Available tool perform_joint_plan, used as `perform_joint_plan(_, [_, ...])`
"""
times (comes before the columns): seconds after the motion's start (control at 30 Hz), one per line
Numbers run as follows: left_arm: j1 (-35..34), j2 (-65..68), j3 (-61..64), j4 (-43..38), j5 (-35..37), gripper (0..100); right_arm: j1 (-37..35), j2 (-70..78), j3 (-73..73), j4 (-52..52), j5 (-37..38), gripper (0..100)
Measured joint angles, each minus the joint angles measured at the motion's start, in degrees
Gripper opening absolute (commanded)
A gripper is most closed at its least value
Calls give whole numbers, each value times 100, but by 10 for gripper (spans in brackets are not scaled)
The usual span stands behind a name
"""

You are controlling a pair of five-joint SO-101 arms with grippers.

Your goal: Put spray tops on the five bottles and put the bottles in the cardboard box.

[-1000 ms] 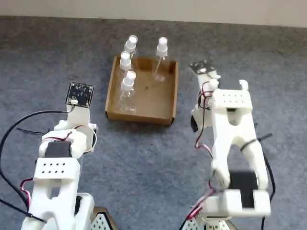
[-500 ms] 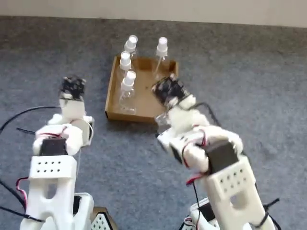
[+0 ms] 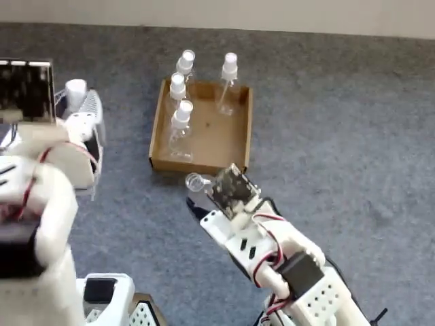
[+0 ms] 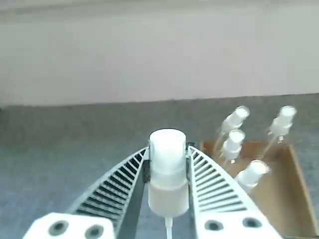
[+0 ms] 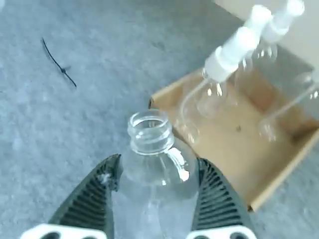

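Your left gripper (image 4: 168,152) is closed snugly on a spray top (image 4: 168,169), with the dip tube trailing back between the fingers. Your right gripper (image 5: 158,167) is clamped round the shoulders of the last bottle (image 5: 149,130), whose open neck sticks out past the fingertips, just in front of the box (image 3: 197,165). Four capped bottles (image 3: 180,119) are in the box already.

The two arms are well apart, so bring them together over the bare carpet, not above the box. Set the bottle upright and hold it steady. Line the tube up over the mouth and feed it in first. Only then press the top down and turn it. The clear plastic looks slippery, so keep the right grip firm while you twist.
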Motion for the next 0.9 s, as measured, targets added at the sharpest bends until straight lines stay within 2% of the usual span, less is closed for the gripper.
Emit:
perform_joint_plan(0.13, [958,-62,-563,158,62,42,-149,-571,510,-299,0,4])
perform_joint_plan(0.23, [1538,-70,-677,149,378,42,-167,-949,668,-325,0,4])
perform_joint_plan(0.53, [2646,-70,-686,-536,563,42,-176,-2505,1231,-70,-9,4])
perform_joint_plan(0.7, [3385,-70,-589,-879,563,42,-176,-2620,1538,-255,-457,4])
perform_joint_plan(0.9, [3613,-35,-79,-1116,563,42,-185,-2646,1556,-352,-554,4])
